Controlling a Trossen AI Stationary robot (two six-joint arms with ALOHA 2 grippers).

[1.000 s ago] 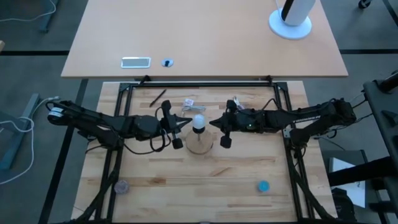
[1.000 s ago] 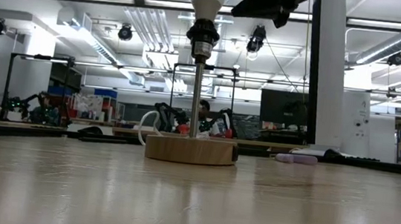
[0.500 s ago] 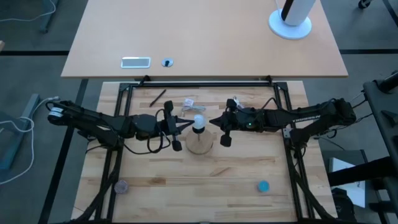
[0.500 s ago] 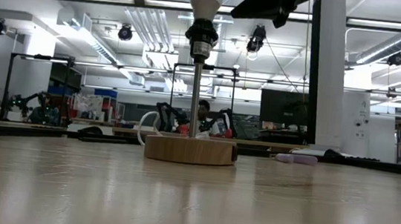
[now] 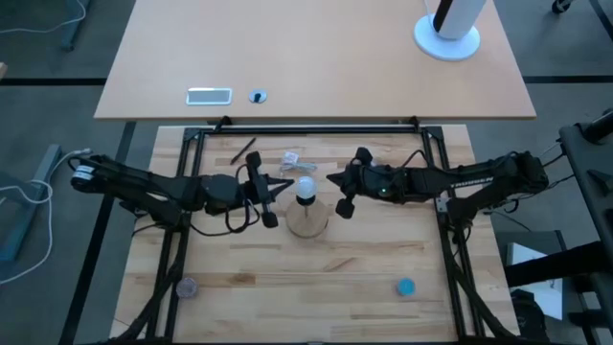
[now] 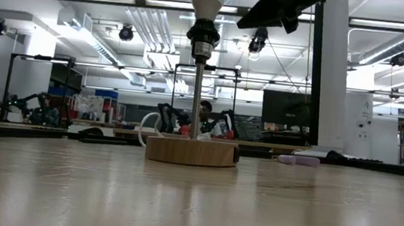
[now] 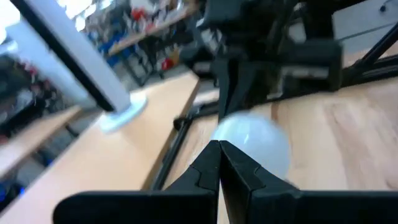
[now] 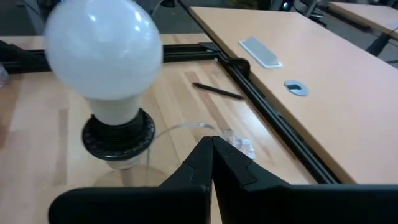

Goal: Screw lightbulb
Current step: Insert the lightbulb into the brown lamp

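Note:
The white lightbulb (image 5: 306, 186) sits upright in the black socket (image 6: 203, 34) on a thin rod above the round wooden disc (image 5: 307, 222), near the table's middle. From the table's left, my left gripper (image 5: 288, 186) is shut, with its tips right at the bulb's side (image 7: 255, 142). Coming from the right, my right gripper (image 5: 330, 179) is also shut and stands a little apart from the bulb (image 8: 106, 53). Nothing lies between its fingers. My left gripper's shut fingertips (image 7: 219, 149) come level from the table's left, up against the bulb's round side. I cannot tell whether they touch it.
The lamp's bundled clear cord (image 5: 292, 159) and a black pen (image 5: 243, 150) lie on the far side of the lamp. A blue cap (image 5: 405, 286) and a grey cap (image 5: 186, 287) sit near the front edge. A black frame (image 5: 306, 126) borders the table.
My right gripper has swung its tips away from the bulb, toward the far edge, and tipped further down. My left gripper has risen a little in place. The bulb and lamp stand as before.

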